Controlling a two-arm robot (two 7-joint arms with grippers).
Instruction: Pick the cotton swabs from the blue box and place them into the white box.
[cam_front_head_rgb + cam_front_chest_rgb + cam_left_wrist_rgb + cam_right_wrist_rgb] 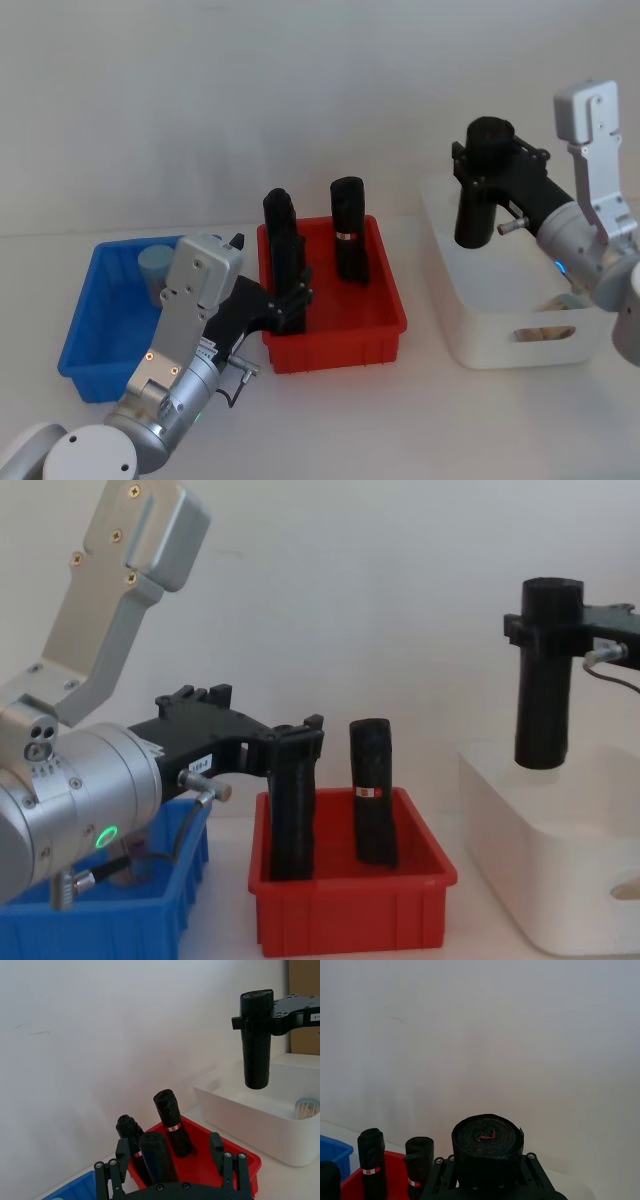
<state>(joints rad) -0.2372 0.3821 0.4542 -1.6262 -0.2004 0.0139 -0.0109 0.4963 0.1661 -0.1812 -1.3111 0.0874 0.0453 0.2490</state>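
Over the white box (470, 300), the right hand (490, 170) is gripping a black roll (478, 190).
Left hand (290, 300) is open at a roll (283, 255) in the red bin (340, 335).

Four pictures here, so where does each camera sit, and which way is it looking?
Head: up high, looking down on the blue box, red bin and white box; both arms show.
Chest: lower, looking across the table; left arm large, left pincer at a black roll.
Left wrist: looks past its fingers toward the right pincer's held roll.
Right wrist: looks over that held roll.
All four share the red bin's rolls.
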